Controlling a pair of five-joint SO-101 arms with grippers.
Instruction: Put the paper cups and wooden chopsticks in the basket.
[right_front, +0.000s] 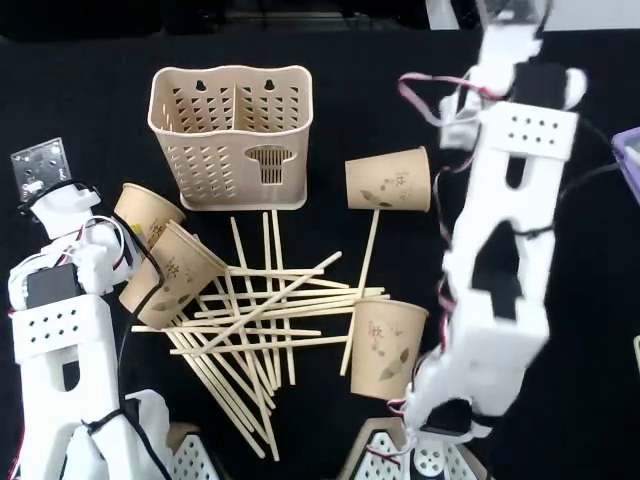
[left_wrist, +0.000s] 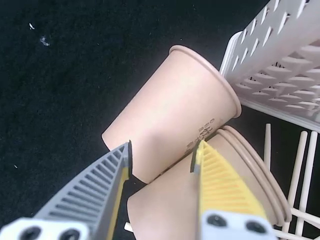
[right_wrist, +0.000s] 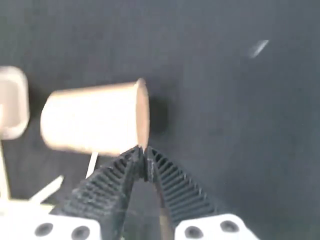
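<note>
The left claw (left_wrist: 162, 155) is hanging spread over a cup (left_wrist: 170, 110) lying on its side at the left of the high view. Its fingers are straddling the narrow end, apparently lining up a pinch. A second cup (left_wrist: 235, 190) is lying against it, crowding that grip. The basket (right_front: 230, 140) is standing upright in the upper middle, mouth open for drops. The chopsticks (right_front: 260, 320) are lying crisscrossed mid-tabletop (right_front: 90, 110). The right claw (right_wrist: 145, 156) is pressed together, gripping nothing, just beside the rim of another cup (right_wrist: 95, 117).
</note>
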